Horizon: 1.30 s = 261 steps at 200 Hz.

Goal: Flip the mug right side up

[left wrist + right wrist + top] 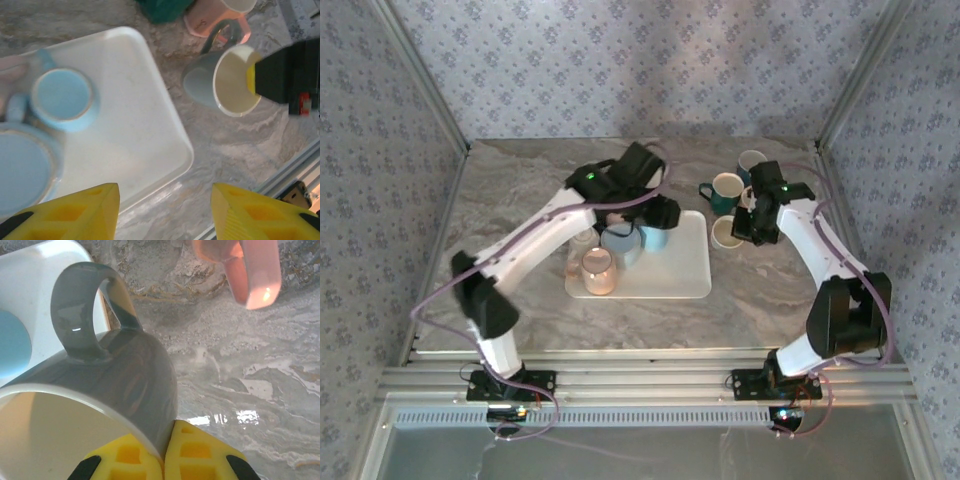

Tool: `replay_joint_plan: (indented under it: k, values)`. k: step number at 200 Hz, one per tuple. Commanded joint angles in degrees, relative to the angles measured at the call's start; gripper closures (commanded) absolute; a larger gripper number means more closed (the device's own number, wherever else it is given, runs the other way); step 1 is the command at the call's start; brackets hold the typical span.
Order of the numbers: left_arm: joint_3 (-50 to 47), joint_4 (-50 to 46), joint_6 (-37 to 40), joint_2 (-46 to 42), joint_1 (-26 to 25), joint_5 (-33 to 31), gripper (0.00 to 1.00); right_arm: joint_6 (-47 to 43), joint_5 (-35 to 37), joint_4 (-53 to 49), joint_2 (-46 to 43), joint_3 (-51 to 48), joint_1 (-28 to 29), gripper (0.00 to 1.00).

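The grey mug (727, 232) with a cream inside sits on the marble table just right of the white tray (685, 270), its mouth facing up. My right gripper (745, 225) is shut on the mug's (115, 375) rim, one yellow finger inside and one outside, with the handle on the far side from the right gripper (164, 455). In the left wrist view the mug (220, 82) lies beyond the tray's (135, 125) corner. My left gripper (660, 215) hovers over the tray's far edge. The left gripper (165, 210) is open with nothing between its fingers.
On the tray stand a small light blue mug (653, 237), a larger pale blue one (620, 243) and a pinkish cup (599, 270). A teal mug (725, 190), a pink mug (250, 270) and another mug (752, 160) crowd the table behind the grey one.
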Motion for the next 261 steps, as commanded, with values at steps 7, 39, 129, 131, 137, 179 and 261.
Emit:
replay_joint_plan:
  k: [7,39,129,131,137,179,261]
  values:
    - [-16.37,17.15,4.55,-9.64,1.68,0.49,0.49,1.40,-1.08,0.46,2.62,4.23,-0.15,1.00]
    - [-27.10,25.29,8.74,-17.33,2.35,2.22,0.49,1.76,0.65,0.53,6.62,6.94,0.00,1.00]
    - [-29.46,25.89,10.49,-20.03,3.69,2.20,0.49,1.67,0.18,-1.02,14.31,11.57,0.04,1.00]
    - [-29.41,25.83,10.54,-20.07,3.67,2.21,0.49,1.66,0.14,-1.10,14.36,11.56,0.06,1.00]
    - [-29.31,25.80,10.58,-20.06,3.66,2.24,0.49,1.65,0.12,-1.14,14.53,11.56,0.01,0.99]
    - [-28.79,24.86,10.84,-19.87,3.83,2.15,0.49,1.55,-0.16,-1.33,15.73,11.85,-0.23,0.87]
    - [-28.33,23.69,11.44,-20.89,4.07,1.86,0.50,0.79,2.06,-2.68,12.28,14.06,-0.12,0.64]
